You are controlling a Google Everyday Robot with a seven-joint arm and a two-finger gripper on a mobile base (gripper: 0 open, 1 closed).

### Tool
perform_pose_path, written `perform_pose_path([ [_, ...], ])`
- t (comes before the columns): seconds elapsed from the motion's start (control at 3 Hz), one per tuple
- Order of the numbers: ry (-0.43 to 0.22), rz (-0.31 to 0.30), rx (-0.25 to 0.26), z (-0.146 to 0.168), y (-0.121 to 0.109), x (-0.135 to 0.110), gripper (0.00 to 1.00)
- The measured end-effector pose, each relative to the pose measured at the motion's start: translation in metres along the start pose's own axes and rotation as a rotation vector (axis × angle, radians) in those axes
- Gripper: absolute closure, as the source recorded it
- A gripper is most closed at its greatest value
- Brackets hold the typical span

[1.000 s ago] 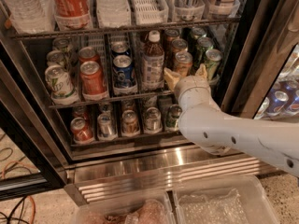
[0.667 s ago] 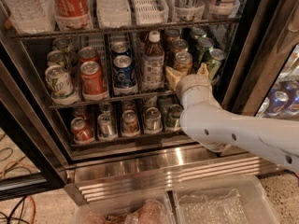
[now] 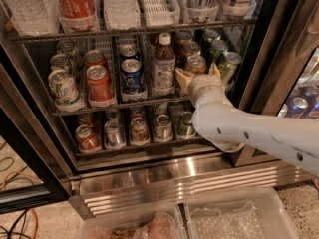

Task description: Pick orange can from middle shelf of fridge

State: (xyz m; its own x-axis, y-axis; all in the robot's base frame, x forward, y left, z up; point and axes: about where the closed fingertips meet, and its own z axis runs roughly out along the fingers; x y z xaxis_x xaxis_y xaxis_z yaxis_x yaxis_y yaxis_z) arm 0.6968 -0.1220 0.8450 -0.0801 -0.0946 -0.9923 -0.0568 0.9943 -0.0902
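Note:
The fridge [image 3: 164,176] stands open in front of me. On its middle shelf [image 3: 114,105] a lane of orange cans runs back at the right. The front orange can [image 3: 196,63] stands upright with its silver top showing. My gripper [image 3: 198,74] reaches in from the lower right on a white arm. Its beige fingers [image 3: 182,77] stand open on either side of the front orange can, close to its sides. The can's lower body is hidden behind the gripper.
On the same shelf stand a brown bottle [image 3: 163,63], a blue can [image 3: 132,76], a red can [image 3: 98,83], a white-green can [image 3: 63,86] and green cans [image 3: 228,63]. Several cans fill the shelf below. Clear plastic bins [image 3: 234,213] lie on the floor in front.
My gripper has pushed slightly further in around the front orange can. The green can beside it has moved slightly to the right.

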Motion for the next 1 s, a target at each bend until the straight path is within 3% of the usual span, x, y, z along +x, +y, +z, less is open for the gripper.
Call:
perform_pose_path([
  [0.33, 0.0, 0.0, 0.0, 0.0, 0.0, 0.0, 0.44],
  [1.0, -0.004, 0.004, -0.018, -0.0094, 0.0064, -0.0073, 0.9],
])
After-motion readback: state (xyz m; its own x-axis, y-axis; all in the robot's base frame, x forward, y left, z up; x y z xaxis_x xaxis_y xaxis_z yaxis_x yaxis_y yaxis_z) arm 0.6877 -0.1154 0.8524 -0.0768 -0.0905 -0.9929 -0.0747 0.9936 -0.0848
